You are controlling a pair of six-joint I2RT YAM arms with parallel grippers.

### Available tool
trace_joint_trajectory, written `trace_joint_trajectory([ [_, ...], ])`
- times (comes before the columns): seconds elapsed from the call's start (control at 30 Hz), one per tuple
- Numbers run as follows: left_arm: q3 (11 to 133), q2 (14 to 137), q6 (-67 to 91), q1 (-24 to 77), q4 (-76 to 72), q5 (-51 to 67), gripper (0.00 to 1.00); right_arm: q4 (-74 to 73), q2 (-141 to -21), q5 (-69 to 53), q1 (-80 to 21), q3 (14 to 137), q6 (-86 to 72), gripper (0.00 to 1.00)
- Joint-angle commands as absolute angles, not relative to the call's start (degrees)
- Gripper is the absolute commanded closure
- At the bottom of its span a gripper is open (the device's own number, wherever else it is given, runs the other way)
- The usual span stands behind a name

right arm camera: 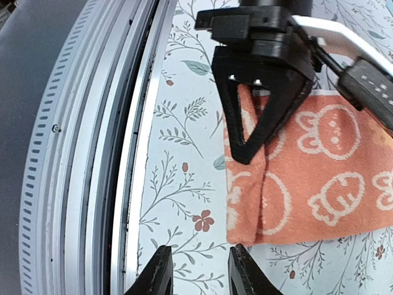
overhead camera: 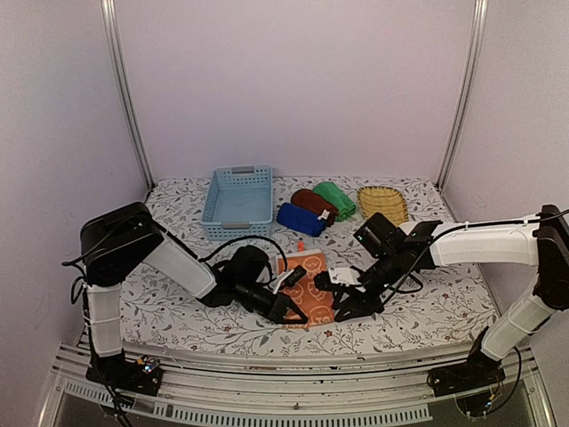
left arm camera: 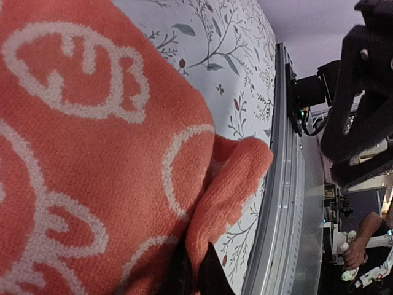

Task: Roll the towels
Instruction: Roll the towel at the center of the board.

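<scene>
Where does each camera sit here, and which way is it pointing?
Top external: above and behind the bases, looking down on the table; left arm and right arm show.
Left wrist: close over the orange towel; left tool pinches its fold.
Right wrist: faces the near rail; right tool open, empty.
All share the orange towel.

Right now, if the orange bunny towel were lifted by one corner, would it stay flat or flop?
Probably flop: the orange towel bunches into a soft fold where the left gripper pinches its edge. Its fuzzy knit surface suggests it is light and grippy rather than slippery. Lying flat on the table, it seems unlikely to roll away.
</scene>
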State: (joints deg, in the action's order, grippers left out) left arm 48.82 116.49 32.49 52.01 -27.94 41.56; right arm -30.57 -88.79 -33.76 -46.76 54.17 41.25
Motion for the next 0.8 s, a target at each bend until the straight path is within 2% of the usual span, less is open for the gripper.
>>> trace_joint_trajectory([
  [0.0,48.9,119.7,39.2,51.5,-26.0,42.8,1.00,-21.9,-90.0,-22.5,-52.2,52.7,42.2,0.68],
  [0.23,49.9,119.9,39.5,51.4,-24.3,43.2,1.00,-17.4,-93.5,-16.0,-57.8,52.7,43.6,0.69],
  [0.53,51.3,121.2,38.7,51.3,-22.5,43.3,1.00,-14.0,-99.5,-10.0,-58.3,52.3,44.1,0.76],
  [0.77,52.1,121.4,37.0,50.7,-19.7,42.6,1.00,-11.8,-101.3,-6.9,-58.3,51.0,43.6,0.71],
])
